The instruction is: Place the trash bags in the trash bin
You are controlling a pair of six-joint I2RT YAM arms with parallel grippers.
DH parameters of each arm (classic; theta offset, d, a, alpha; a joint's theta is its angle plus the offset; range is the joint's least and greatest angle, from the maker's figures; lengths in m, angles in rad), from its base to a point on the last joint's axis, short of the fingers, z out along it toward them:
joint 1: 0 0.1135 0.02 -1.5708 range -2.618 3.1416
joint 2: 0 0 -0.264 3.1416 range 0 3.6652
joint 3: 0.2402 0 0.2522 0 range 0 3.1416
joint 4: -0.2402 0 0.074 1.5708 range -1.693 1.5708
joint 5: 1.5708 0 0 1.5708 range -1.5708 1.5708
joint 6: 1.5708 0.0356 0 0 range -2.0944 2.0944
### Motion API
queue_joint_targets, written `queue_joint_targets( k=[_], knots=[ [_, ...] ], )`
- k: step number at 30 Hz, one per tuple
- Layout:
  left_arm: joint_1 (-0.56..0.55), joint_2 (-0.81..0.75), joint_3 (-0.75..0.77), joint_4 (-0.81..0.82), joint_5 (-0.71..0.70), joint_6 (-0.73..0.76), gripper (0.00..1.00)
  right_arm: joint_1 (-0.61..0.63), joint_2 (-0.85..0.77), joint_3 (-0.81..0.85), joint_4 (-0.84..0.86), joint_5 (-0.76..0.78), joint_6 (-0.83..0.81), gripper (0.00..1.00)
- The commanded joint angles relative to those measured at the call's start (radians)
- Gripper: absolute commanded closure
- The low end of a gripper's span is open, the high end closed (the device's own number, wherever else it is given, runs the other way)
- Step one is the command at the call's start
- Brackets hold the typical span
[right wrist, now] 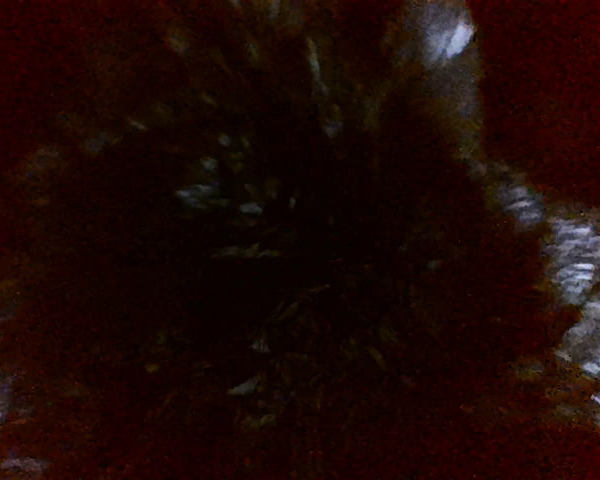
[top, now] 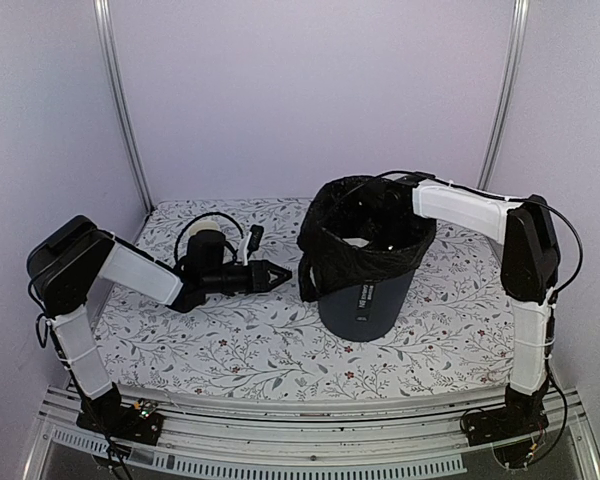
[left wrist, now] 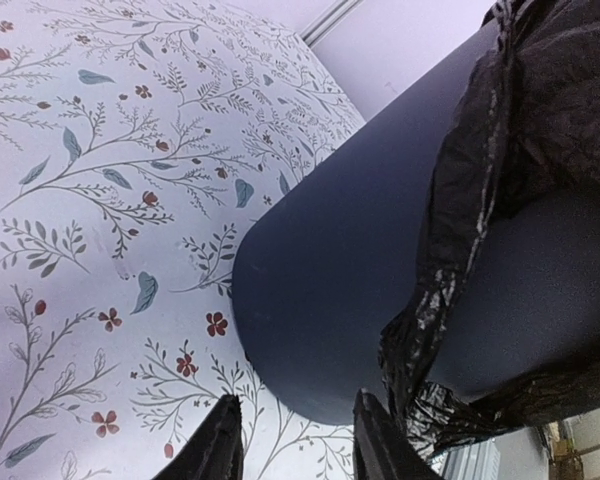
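The dark grey trash bin (top: 365,305) stands upright right of centre. The glossy black trash bag (top: 355,255) lines it, folded over the rim and hanging down the left side. My left gripper (top: 280,274) is held above the table, open and empty, pointing at the bin a little to its left. In the left wrist view its fingertips (left wrist: 223,425) frame the bin's base (left wrist: 320,290), with bag folds (left wrist: 480,240) on the right. My right arm reaches down into the bin; its gripper is hidden inside. The right wrist view shows only dark wrinkled bag (right wrist: 280,230).
The table has a white floral cloth (top: 230,335). A coil of black cable (top: 205,235) lies behind the left gripper. Purple walls enclose the back and sides, with metal posts (top: 120,100) at the back corners.
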Motion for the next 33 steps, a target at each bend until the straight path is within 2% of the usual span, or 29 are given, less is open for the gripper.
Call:
queue_joint_targets(
  k=[1,26,33],
  knots=[
    [0.016,-0.02,-0.009,0.026,0.022,-0.006,0.61,0.007,-0.054,0.049,-0.036,-0.022,-0.002,0.97],
    [0.039,-0.03,-0.022,0.036,0.033,-0.016,0.61,0.007,-0.108,0.246,-0.103,-0.014,-0.009,0.97],
    [0.04,-0.032,-0.024,0.038,0.033,-0.018,0.61,0.007,-0.137,0.291,-0.098,0.036,-0.021,0.97]
  ],
)
